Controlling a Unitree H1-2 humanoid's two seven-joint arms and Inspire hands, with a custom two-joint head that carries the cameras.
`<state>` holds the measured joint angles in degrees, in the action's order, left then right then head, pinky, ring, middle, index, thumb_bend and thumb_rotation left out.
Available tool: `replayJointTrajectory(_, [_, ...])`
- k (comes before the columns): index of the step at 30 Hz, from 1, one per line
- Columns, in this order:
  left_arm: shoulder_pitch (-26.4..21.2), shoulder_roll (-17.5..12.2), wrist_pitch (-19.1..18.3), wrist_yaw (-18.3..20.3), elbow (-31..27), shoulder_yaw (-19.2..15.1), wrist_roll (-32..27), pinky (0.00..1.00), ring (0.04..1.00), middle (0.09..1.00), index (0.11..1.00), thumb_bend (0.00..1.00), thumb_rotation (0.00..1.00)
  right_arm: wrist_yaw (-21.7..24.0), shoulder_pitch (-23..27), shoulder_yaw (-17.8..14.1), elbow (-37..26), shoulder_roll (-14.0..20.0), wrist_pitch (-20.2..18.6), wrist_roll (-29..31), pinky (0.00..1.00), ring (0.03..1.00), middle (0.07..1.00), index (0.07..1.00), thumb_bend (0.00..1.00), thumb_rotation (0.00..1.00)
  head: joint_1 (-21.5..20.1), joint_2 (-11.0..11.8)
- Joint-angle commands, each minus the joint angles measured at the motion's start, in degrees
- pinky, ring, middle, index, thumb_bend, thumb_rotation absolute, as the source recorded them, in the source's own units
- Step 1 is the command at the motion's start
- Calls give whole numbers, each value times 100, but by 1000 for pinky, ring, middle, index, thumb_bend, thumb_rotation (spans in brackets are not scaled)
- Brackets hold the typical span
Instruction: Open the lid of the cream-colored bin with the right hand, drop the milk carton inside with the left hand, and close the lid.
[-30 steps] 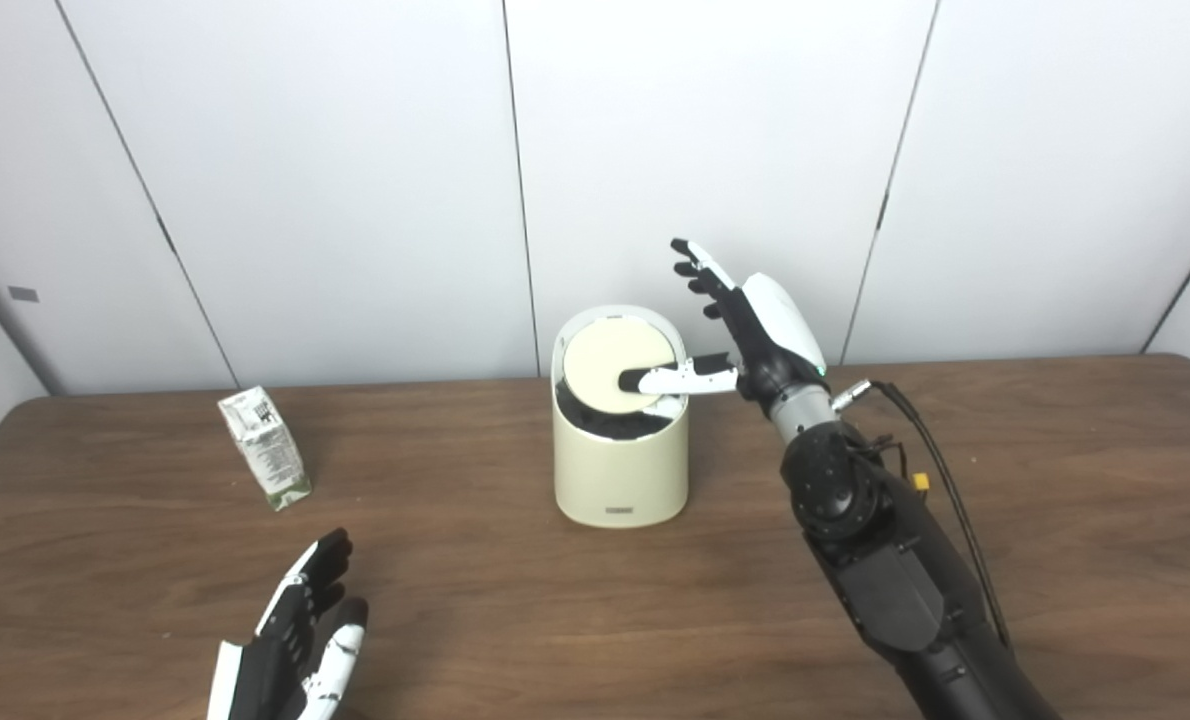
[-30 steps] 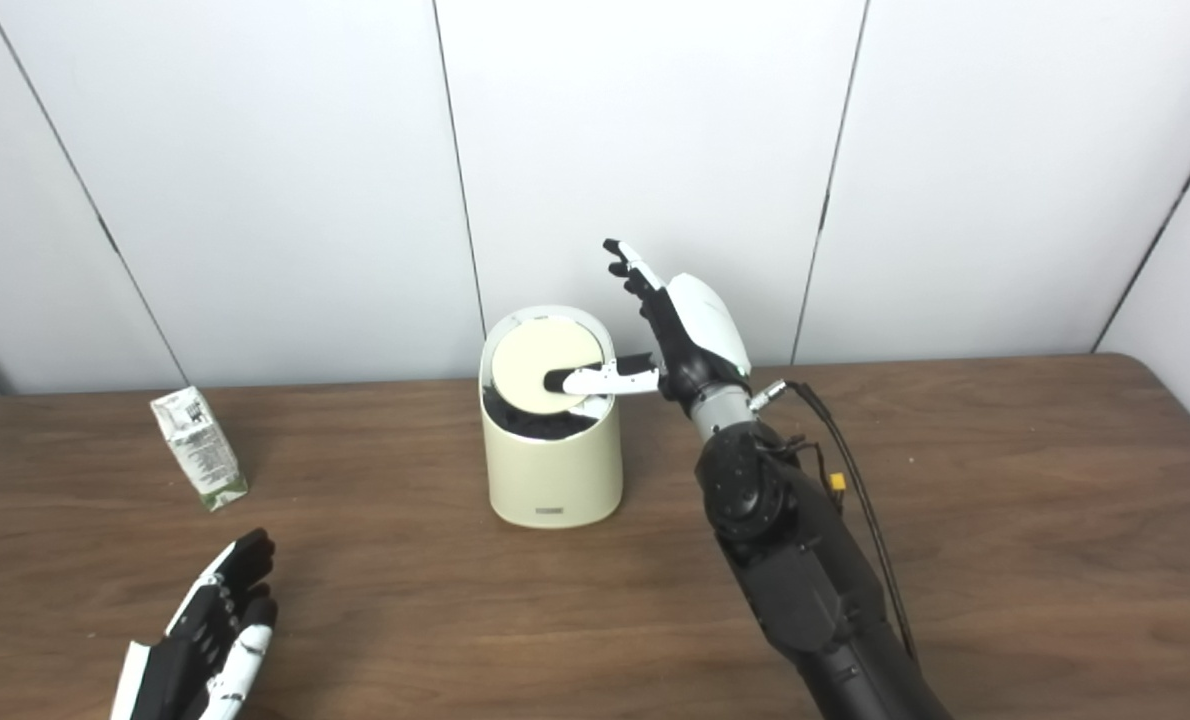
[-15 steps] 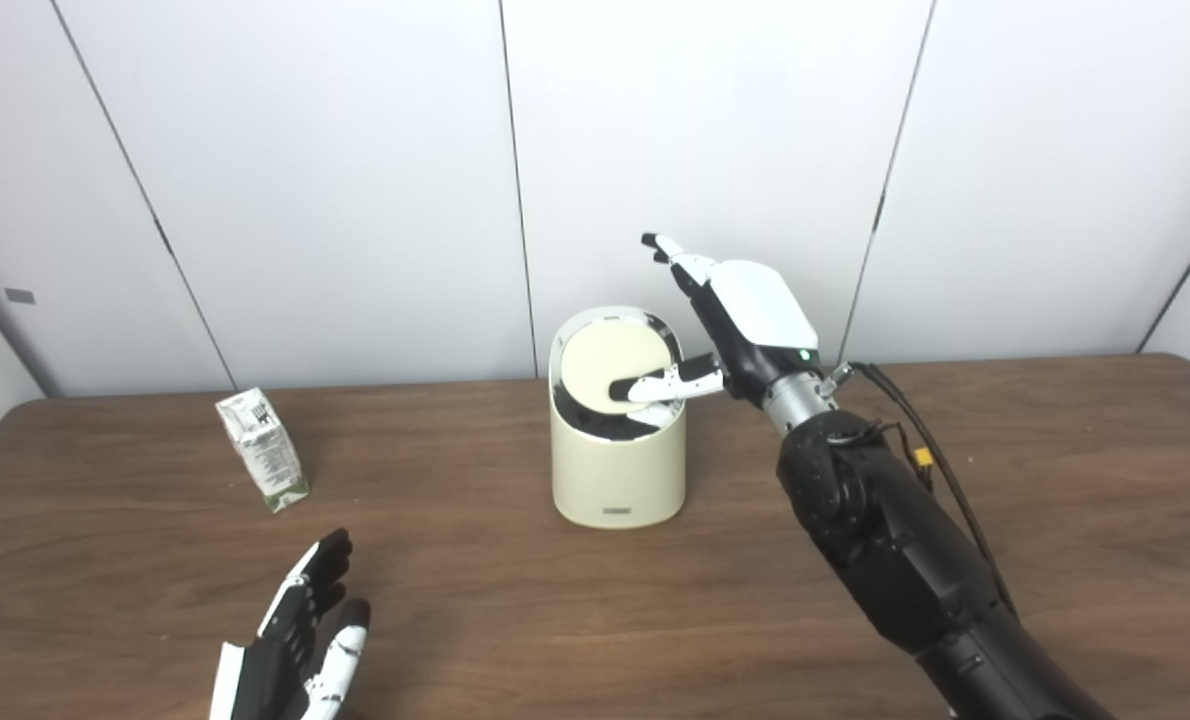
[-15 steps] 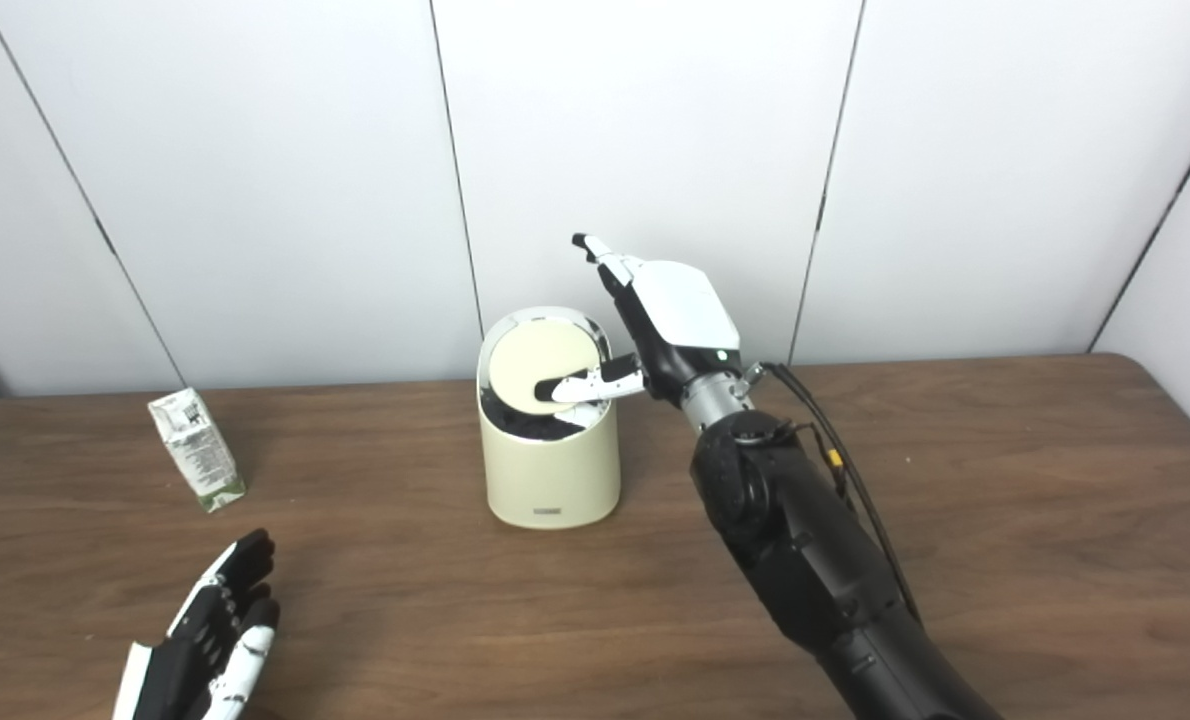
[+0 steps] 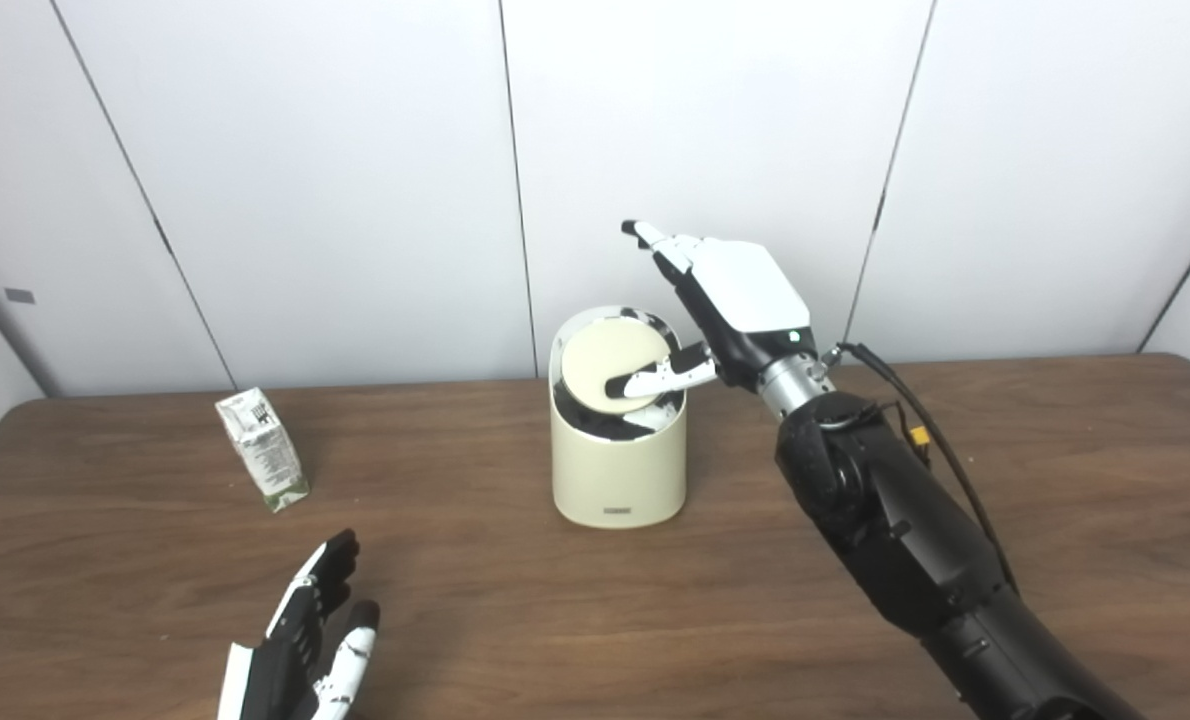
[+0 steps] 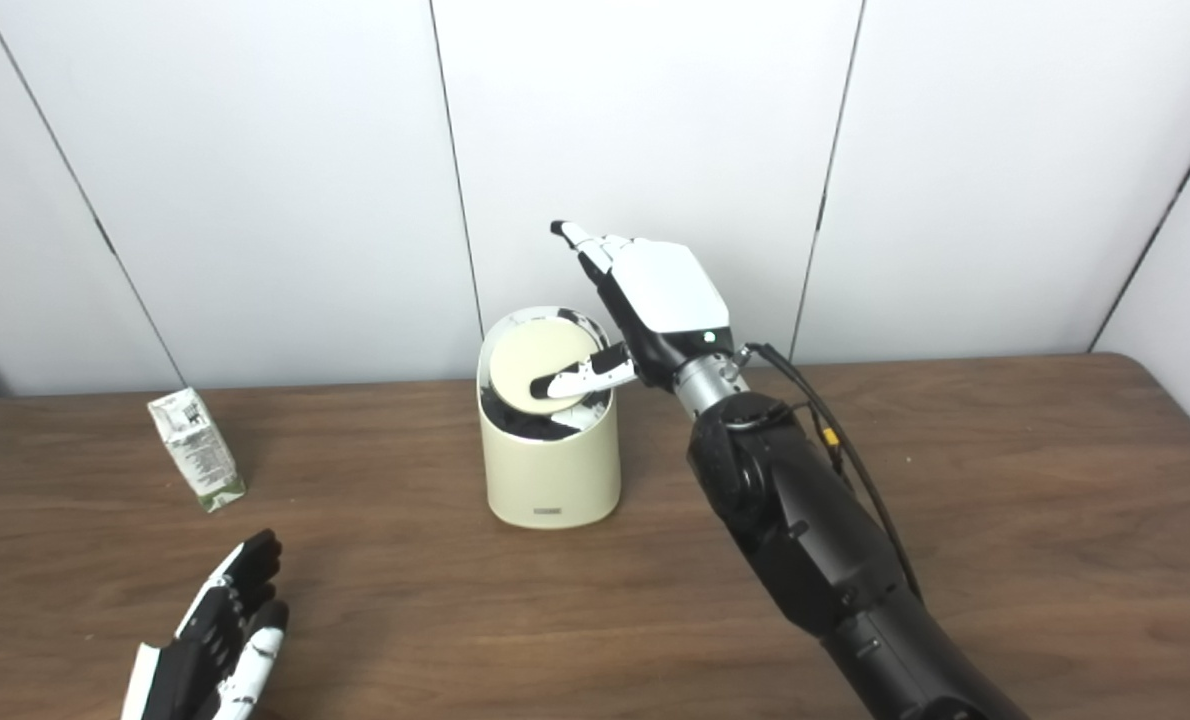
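Currently the right hand (image 5: 730, 300) is spread wide, gripping nothing; only its thumb (image 5: 655, 380) is laid across the round lid (image 5: 610, 365) of the cream-colored bin (image 5: 617, 470), fingers fanned up and away above it. The lid is still shut, with a glossy dark rim showing below its near edge, so I judge opening has not begun.

Risks:
- Thumb contact is a press, not a grip. The lid looks like smooth plastic, so the thumb could skid off and the lid swing back.
- The push comes from the hand's side of the bin. The bin is a light-looking smooth cylinder on a slick surface (image 5: 1055, 480), so it could slide or tip away from the right hand.
- There is no gap for the carton yet; if the lid is not opened wide, the drop could jam on the rim.

The milk carton (image 5: 263, 450) stands slightly tilted, just ahead of the left hand (image 5: 300, 650) and well apart from the right hand, beyond the bin. It is a small, boxy, printed paper carton with sharp edges; likely crushable, and it could topple if nudged.

The left hand is low over the surface, fingers apart, holding nothing.

The surface is dark wood-grain with a matte sheen. The bin's interior is hidden under the lid, possibly with a liner; I can't tell.
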<state>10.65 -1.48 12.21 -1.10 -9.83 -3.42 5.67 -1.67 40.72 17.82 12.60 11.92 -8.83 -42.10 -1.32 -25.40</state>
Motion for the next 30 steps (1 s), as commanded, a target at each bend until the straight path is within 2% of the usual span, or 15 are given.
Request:
replayJointTrajectory(1, [283, 136, 81, -53, 280, 104, -30, 910, 908, 899, 923, 395, 595, 341, 84, -607, -312, -400, -440, 1031, 717, 820, 861, 918, 837, 642, -15, -9])
replayJointTrajectory(3, [283, 129, 106, -36, 293, 93, -88, 910, 903, 897, 922, 392, 639, 611, 6, -935, -544, -616, -811, 1544, 663, 802, 859, 916, 761, 710, -24, -15])
replayJointTrajectory(5, [280, 122, 126, -19, 304, 84, -152, 910, 898, 899, 917, 374, 686, 745, -58, -1064, -757, -705, -1073, 1730, 680, 810, 857, 913, 676, 738, -41, -11])
replayJointTrajectory(9, [270, 100, 149, 14, 334, 82, -276, 926, 905, 903, 919, 357, 711, 977, -225, -1431, -1191, -849, -1667, 2321, 789, 854, 876, 919, 627, 778, -59, -9])
replayJointTrajectory(11, [267, 83, 162, 24, 342, 85, -297, 918, 904, 905, 923, 362, 709, 1041, -284, -1549, -1303, -885, -1785, 2477, 813, 861, 883, 929, 597, 796, -55, -17])
replayJointTrajectory(15, [264, 55, 188, 15, 360, 90, -241, 920, 903, 904, 926, 361, 719, 1003, -560, -1476, -1618, -743, -1733, 2501, 801, 850, 868, 913, 547, 818, -59, -11])
replayJointTrajectory(21, [263, 51, 176, 31, 355, 74, -323, 913, 903, 905, 928, 354, 701, 1059, -1273, -1412, -2426, -474, -1637, 2520, 811, 858, 875, 916, 497, 852, -63, -9])
replayJointTrajectory(25, [256, 27, 177, 0, 354, 48, -265, 920, 900, 903, 924, 350, 699, 991, -1763, -1496, -2787, -366, -1497, 2624, 865, 872, 888, 932, 518, 891, -92, -24])
replayJointTrajectory(30, [268, 24, 81, 31, 308, 9, -400, 922, 906, 907, 927, 366, 683, 954, -2238, -1538, -3096, -229, -1357, 2654, 863, 874, 894, 934, 534, 941, -119, -49])
